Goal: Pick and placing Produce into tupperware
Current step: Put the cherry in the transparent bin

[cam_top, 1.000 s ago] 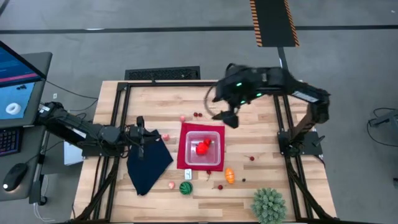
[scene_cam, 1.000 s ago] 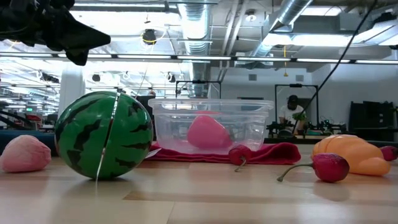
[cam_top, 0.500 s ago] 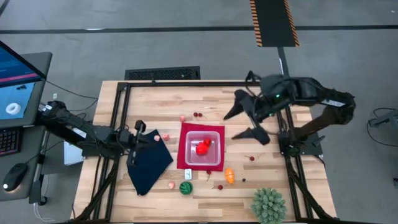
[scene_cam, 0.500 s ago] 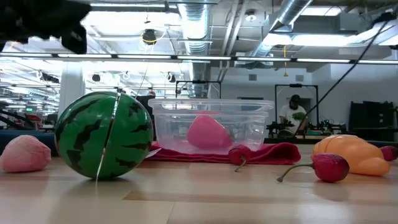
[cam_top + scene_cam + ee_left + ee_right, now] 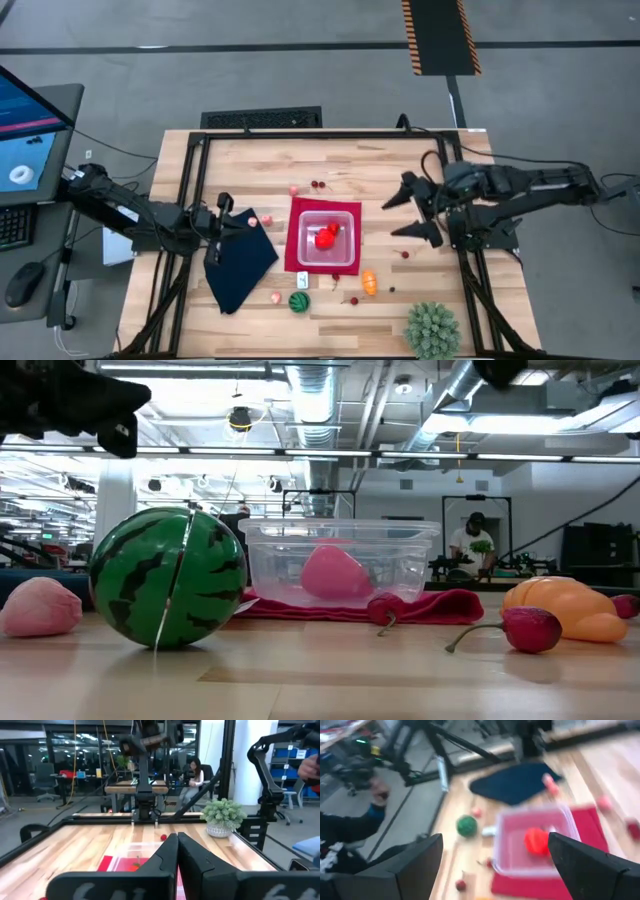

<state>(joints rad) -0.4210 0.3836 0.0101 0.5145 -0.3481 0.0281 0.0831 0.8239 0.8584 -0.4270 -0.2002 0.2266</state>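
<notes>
Space above tupperware open; right gripper beside.

Dark jointed arms, black pincers

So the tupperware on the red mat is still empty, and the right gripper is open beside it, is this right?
Not quite: the tupperware on the red mat already holds red produce, as the high view shows. The right gripper is indeed open beside it.
</notes>
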